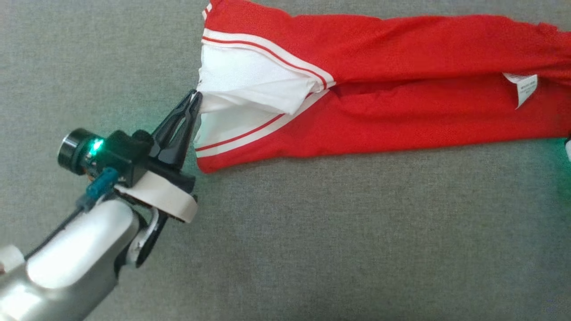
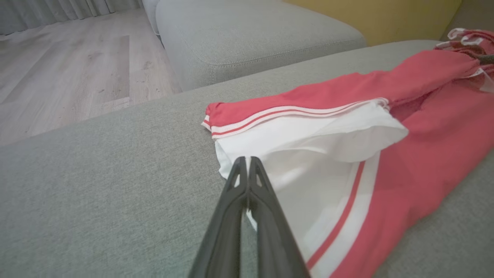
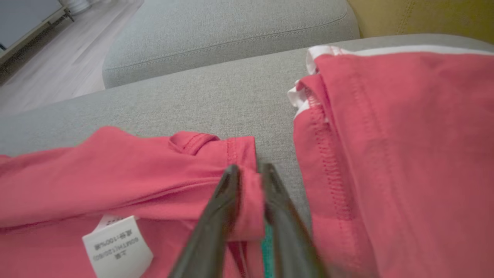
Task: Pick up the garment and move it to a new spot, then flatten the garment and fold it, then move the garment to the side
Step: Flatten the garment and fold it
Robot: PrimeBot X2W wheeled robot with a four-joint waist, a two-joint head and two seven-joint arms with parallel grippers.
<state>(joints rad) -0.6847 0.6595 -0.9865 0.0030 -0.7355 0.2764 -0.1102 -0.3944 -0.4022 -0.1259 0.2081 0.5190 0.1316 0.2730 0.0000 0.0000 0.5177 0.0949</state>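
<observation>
ok so nearest the robot: left gripper (image 1: 194, 96), fingers squeezed tight together w/ the edge of the white panel (image 1: 241, 76) nipped at the tips. Left wrist view agrees, no gap btw the fingers and white cloth right at them. Everything sits on a grey cushion (image 1: 312, 232).

The garment (image 1: 401, 89) lies ahead and off to the right of that gripper, laid out as one long band. Long axis runs pretty much straight left-to-right across the robot's front. The white striped end is at the left arm, and the plain red end w/ the care label (image 1: 522, 87) is over by the right arm. So each arm is nearest its own end. It's not flat imo, the upper half laps toward the lower w/ a shadowed slit btw them.

Right gripper (image 3: 250, 168): fingers a bit apart w/ a fold of the red hem sitting btw them. Cant tell if it's really pinching that or just loose around it tbh.

Just past that hem, across a thin strip of bare cushion, there's another red piece (image 3: 386, 154) w/ white trim, not touching the hem end afaict.

Imo the next move hangs on that left-right axis. Arms pulling apart along it would tauten the band, and both going the same way would carry it over. If the right end is loose, the left arm alone would just drag it.

Furthest back: a second grey cushion (image 2: 251, 34), then wood floor (image 2: 69, 65).
</observation>
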